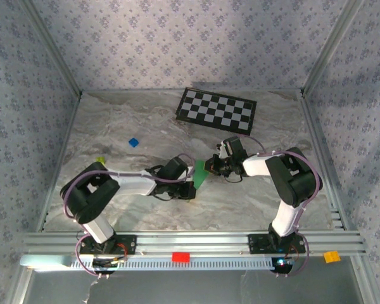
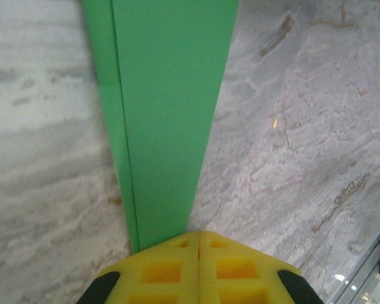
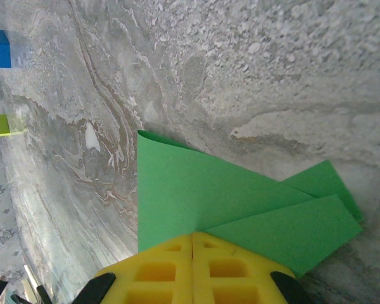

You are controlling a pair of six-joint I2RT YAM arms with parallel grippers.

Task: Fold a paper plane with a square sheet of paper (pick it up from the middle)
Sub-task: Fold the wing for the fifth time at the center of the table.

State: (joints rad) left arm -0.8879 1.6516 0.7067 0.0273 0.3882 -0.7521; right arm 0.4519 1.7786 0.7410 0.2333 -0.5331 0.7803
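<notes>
Checkerboard (image 1: pixel 216 109) at the far edge, blue block (image 1: pixel 133 142) and yellow-green block (image 1: pixel 101 160) to the left, all well apart from the paper plane (image 1: pixel 201 173) at mid-table. My left claw (image 1: pixel 191 189) is shut and pressing on its narrow end, my right claw (image 1: pixel 212 166) on the wide end. Long axis runs diagonally, near-left to far-right.

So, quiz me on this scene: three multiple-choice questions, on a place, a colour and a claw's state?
1. Where is the checkerboard?
A far side of the table
B beside the arm bases
C under the paper
2. What colour is the folded paper?
A red
B green
C white
3. The left claw is:
A wide open
B shut, on top of the folded paper
C half open
Answers: 1 A, at the table's far edge. 2 B, green in both wrist views. 3 B, the paper runs out from under its closed fingers.
</notes>
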